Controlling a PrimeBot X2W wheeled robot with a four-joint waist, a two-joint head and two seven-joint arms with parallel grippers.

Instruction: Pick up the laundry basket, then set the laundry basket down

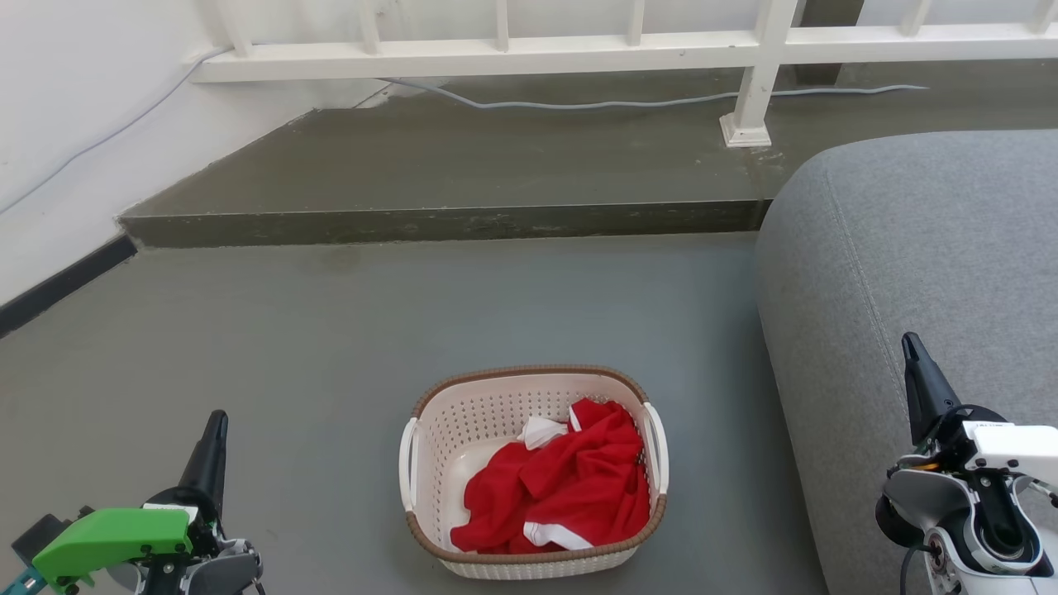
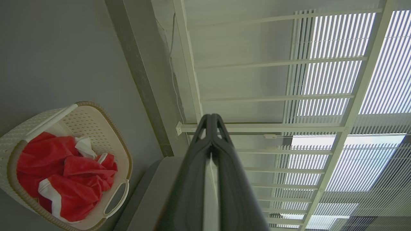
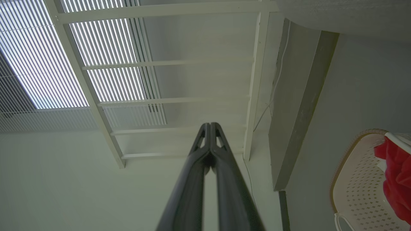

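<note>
The laundry basket is cream with perforated walls, a brown rim and white side handles; it stands on the grey floor at the lower centre of the head view, holding a red and white garment. It also shows in the left wrist view as the basket at the lower left, and at the right edge of the right wrist view as the basket. My left gripper is shut, well left of the basket, fingers pointing up. On the far right my right gripper is shut, in front of the sofa. Both hold nothing.
A grey sofa fills the right side, close to the basket's right handle. Behind the basket a raised concrete step crosses the floor, with a white railing and a grey cable on it. A white wall runs along the left.
</note>
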